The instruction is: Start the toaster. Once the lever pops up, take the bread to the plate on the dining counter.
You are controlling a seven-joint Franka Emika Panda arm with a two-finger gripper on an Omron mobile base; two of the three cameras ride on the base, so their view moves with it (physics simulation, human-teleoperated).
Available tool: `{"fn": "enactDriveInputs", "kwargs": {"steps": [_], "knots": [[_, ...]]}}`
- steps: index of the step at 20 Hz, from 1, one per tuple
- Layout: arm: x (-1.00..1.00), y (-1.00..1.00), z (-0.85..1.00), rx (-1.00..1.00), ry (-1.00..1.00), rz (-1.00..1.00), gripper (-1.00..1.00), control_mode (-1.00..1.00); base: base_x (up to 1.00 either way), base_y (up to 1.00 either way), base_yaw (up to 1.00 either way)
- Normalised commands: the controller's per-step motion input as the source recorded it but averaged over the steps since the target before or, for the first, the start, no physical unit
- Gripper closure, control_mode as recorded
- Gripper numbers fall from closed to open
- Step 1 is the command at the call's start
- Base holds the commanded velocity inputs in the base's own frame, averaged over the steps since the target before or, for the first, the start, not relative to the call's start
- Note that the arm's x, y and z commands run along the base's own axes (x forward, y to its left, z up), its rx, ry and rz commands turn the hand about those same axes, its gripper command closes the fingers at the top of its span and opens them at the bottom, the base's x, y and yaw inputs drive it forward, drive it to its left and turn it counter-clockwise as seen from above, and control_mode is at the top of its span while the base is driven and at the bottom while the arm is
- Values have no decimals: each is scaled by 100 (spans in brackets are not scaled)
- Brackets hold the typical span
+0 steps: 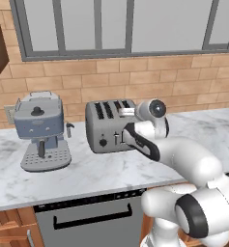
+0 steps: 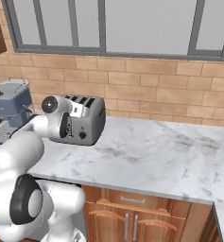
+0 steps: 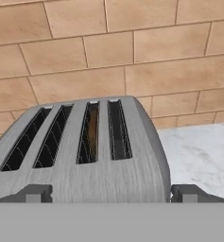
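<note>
The grey four-slot toaster (image 1: pixel 108 126) (image 2: pixel 87 120) (image 3: pixel 85 156) stands on the marble worktop against the brick wall. My gripper (image 3: pixel 113 194) hovers just in front of and above its top, open, with one dark fingertip (image 3: pixel 35 193) at each front corner and nothing between them. In the base views the hand (image 1: pixel 128 112) (image 2: pixel 77 110) sits at the toaster's top front edge. A brown sliver that looks like the bread (image 3: pixel 87 137) shows inside the third slot from the left. The plate and the dining counter are out of view.
A blue-grey espresso machine (image 1: pixel 41 130) (image 2: pixel 4 105) stands left of the toaster. The marble worktop (image 1: pixel 111 171) (image 2: pixel 156 156) stretches bare to the right. A dishwasher front (image 1: pixel 87 222) and wooden cabinet doors (image 2: pixel 132 220) lie below its edge.
</note>
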Motion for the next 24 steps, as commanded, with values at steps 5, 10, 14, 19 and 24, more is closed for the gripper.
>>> {"fn": "enactDriveInputs", "kwargs": {"steps": [5,10,14,19,24], "knots": [[0,13,11,0,0,0,-100,-100,0,0,0],[17,1,0,0,0,0,-100,-100,0,0,0],[47,0,0,0,2,4,-100,-100,0,0,0],[34,0,0,0,3,4,-100,-100,0,0,0],[20,0,0,0,0,1,-100,-100,0,0,0]]}}
